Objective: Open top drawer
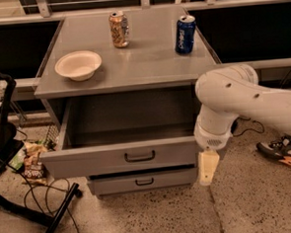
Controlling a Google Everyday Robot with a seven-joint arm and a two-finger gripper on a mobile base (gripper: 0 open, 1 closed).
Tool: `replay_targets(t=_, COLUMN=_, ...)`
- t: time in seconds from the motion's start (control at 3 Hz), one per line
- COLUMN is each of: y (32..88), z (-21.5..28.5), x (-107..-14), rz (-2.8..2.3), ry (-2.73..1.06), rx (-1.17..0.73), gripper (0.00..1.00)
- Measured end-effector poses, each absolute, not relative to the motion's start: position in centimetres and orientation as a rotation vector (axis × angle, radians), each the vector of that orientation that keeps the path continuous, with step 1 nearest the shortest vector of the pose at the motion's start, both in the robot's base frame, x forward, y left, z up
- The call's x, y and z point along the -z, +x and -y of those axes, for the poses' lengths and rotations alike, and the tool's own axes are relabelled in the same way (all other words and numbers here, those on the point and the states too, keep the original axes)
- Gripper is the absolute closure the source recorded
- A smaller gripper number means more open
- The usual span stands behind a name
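Note:
The top drawer (103,160) of the grey cabinet stands pulled far out, and its deep grey interior (130,117) is open to view and looks empty. Its black bar handle (139,157) sits in the middle of the flat front panel. My gripper (208,168) hangs pointing down at the right end of the drawer's front panel, just beside its corner and away from the handle. The white arm (243,100) reaches in from the right. A narrower lower drawer (144,181) with a small black handle shows beneath, closed.
On the cabinet top (147,64) stand a white bowl (78,64), an orange can (119,29) and a blue can (185,34). A black frame (4,147), cables and a snack bag (34,165) lie on the floor at left. A shoe (285,152) lies at right.

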State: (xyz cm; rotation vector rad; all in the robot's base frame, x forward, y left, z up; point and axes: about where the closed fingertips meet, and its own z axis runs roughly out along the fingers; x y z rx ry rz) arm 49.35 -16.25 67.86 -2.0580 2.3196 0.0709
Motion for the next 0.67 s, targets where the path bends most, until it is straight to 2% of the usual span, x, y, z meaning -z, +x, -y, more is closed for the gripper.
replay_targets(t=0.33, y=46.6, z=16.5, x=-67.9, rz=-2.382, ry=-2.064, rx=-0.107, gripper=0.45)
replay_targets(t=0.67, y=45.2, z=16.5, x=-68.4, rz=-2.414, ry=-2.075, rx=-0.12, gripper=0.7)
